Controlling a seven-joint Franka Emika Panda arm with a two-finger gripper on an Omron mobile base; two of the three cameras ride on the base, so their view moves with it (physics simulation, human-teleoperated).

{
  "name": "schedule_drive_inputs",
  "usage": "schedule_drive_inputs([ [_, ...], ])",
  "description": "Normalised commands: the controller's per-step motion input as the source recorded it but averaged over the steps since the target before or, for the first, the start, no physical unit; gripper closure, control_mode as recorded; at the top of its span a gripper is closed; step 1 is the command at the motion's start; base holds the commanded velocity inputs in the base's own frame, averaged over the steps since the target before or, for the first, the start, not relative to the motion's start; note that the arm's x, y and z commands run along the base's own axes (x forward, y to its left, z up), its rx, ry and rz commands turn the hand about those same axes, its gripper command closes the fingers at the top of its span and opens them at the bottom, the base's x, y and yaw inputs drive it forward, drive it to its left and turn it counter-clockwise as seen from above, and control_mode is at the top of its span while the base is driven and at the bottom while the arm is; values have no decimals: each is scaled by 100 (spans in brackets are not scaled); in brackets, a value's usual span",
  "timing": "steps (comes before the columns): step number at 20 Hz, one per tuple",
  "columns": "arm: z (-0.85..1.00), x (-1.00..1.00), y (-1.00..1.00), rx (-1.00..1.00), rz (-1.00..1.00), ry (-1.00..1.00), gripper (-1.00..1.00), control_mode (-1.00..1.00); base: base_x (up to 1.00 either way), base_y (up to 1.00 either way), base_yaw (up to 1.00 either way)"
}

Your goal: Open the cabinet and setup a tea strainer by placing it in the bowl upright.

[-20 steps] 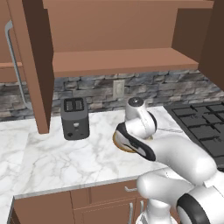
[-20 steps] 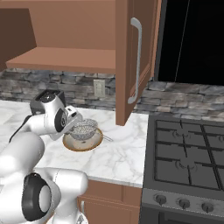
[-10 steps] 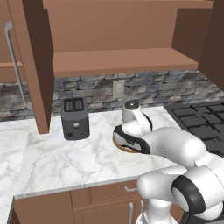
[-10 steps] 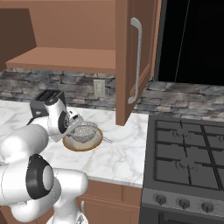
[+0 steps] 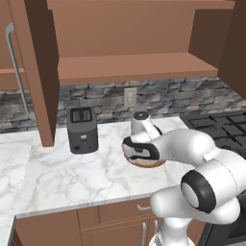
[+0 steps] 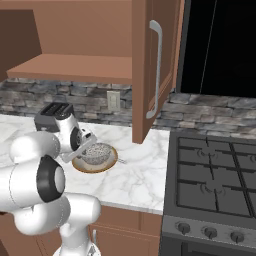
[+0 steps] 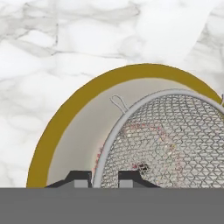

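Note:
The bowl [image 7: 65,114], beige inside with a brown rim, sits on the marble counter, also in the right base view [image 6: 82,167] and partly behind my arm in the left base view [image 5: 146,164]. The tea strainer [image 7: 175,140], a silver mesh cup, rests in the bowl with its mouth up [image 6: 98,151]. My gripper [image 7: 105,178] is open around the strainer's rim, one fingertip inside the mesh and one outside; it reaches in from the bowl's left [image 6: 89,146]. The cabinet [image 5: 134,67] above stands open, its door [image 6: 150,55] swung out.
A dark two-slot toaster [image 5: 83,129] stands on the counter left of the bowl, close to the stone backsplash. The black stove [image 6: 215,180] begins right of the counter. The open cabinet doors [image 5: 36,72] hang above the counter on both sides.
The arm's elbow has moved higher and the hand has shifted slightly left. The strainer stays in the bowl, its rim between my open fingertips.

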Motion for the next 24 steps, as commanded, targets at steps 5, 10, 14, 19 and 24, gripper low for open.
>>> schedule_drive_inputs([
  [5,-26,23,1,0,0,4,100,-100,0,0,0],
  [10,-27,24,1,0,0,2,100,-100,0,0,0],
  [14,-29,9,0,0,0,2,100,-100,0,0,0],
  [19,-8,0,0,1,0,0,100,-100,0,0,0],
  [24,0,0,0,0,0,0,100,-100,0,0,0],
])
